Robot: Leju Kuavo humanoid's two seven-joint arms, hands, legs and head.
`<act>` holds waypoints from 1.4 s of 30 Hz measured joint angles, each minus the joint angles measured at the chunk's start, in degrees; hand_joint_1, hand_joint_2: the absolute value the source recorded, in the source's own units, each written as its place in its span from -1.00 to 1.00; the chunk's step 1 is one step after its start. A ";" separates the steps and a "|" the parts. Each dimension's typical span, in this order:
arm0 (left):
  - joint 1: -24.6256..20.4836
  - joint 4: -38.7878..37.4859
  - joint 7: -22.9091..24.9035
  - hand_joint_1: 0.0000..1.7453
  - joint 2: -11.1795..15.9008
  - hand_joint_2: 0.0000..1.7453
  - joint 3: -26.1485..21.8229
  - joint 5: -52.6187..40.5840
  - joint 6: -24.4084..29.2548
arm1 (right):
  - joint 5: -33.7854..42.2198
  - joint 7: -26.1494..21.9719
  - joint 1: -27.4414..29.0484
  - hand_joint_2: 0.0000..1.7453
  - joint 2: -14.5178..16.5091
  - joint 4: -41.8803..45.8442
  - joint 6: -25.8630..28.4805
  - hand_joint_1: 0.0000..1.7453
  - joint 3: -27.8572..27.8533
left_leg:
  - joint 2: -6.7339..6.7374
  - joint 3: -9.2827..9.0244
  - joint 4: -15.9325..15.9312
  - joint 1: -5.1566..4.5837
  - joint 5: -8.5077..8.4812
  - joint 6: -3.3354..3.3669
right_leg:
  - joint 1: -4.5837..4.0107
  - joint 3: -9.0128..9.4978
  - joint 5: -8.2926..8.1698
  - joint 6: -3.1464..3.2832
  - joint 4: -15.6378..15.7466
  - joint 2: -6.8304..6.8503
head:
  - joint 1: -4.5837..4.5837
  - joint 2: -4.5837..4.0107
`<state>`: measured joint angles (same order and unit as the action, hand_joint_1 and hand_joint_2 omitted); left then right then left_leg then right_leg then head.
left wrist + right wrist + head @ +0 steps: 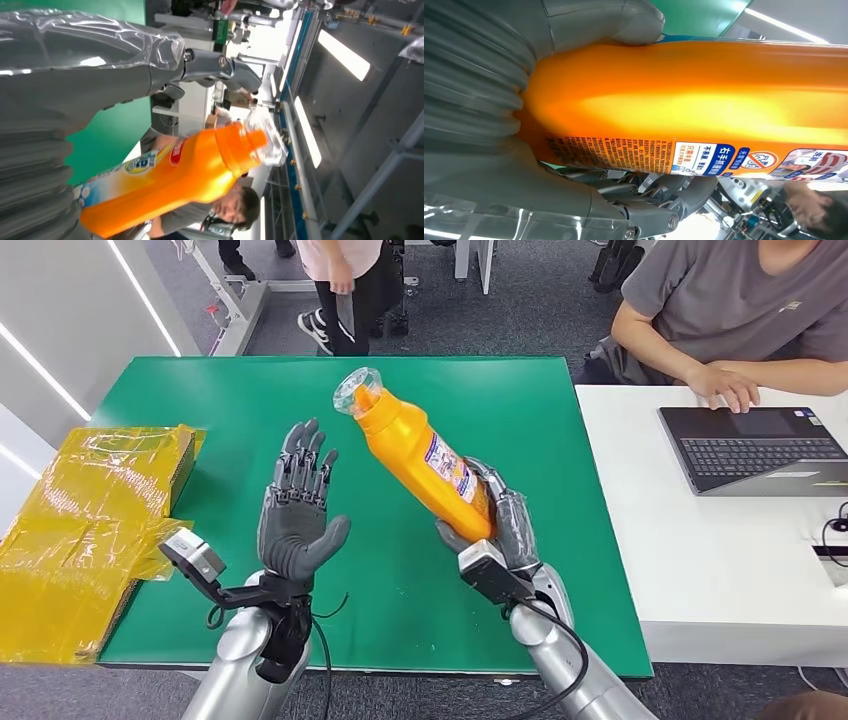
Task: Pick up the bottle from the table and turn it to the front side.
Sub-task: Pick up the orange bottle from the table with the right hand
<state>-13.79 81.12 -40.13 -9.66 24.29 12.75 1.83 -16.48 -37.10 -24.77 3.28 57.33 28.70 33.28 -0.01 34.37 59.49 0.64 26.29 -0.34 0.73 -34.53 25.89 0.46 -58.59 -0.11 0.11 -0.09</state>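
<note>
An orange bottle (420, 455) with a clear cap and a printed label is lifted off the green table (520, 400), tilted with its cap toward the far left. My right hand (500, 525) grips its lower body from below; in the right wrist view the thumb and fingers (659, 205) wrap the orange body (704, 110). My left hand (297, 505) stands upright over the table just left of the bottle, palm toward it, fingers spread, holding nothing. The left wrist view looks past the hand (75, 70) at the bottle (185, 175).
A yellow plastic-wrapped box (90, 520) lies at the table's left edge. To the right stands a white desk (720, 560) with a laptop (760, 450), where a seated person (740, 310) rests a hand. Another person (345, 285) stands beyond the table's far edge.
</note>
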 joint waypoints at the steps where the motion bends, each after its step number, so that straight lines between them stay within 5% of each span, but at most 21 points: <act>1: 0.01 -0.11 0.00 -1.00 -0.01 1.00 0.13 -0.10 -0.30 | -0.31 0.03 0.00 1.00 0.14 -0.10 0.01 1.00 0.09 | 0.00 0.00 0.00 0.00 0.00 0.00 | 0.00 0.00 0.00 0.00 0.00 0.00 | 0.00 0.00; 19: 0.02 -2.13 0.00 -1.00 -0.64 1.00 0.56 -2.23 -2.21 | -7.11 -1.94 0.86 1.00 2.04 3.79 -3.50 1.00 2.78 | 0.00 0.00 -0.01 0.00 0.00 0.00 | 0.00 0.00 0.00 0.00 -0.01 0.00 | -0.01 0.00; 30: 1.13 -2.10 0.00 -1.00 -0.62 1.00 -1.25 -3.72 -1.16 | -11.11 4.14 -0.28 1.00 2.70 1.16 -11.47 1.00 3.03 | 0.00 0.00 -0.01 0.00 0.00 0.00 | 0.00 0.01 0.00 0.00 -0.01 0.00 | -0.01 0.00; 42: 1.69 -2.07 0.00 -1.00 -0.65 1.00 -3.04 -4.26 -1.17 | -14.49 5.37 -1.05 1.00 2.81 -1.15 -16.47 1.00 3.08 | -0.01 0.00 -0.01 0.00 -0.01 0.00 | 0.00 0.01 0.00 0.00 -0.01 0.01 | -0.01 -0.01</act>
<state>-12.10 79.06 -40.13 -10.31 21.26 8.50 0.66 -30.96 -31.74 -25.82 6.09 56.18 12.23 36.36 -0.02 34.36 59.48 0.64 26.29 -0.34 0.72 -34.52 25.89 0.46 -58.60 -0.10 0.11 -0.09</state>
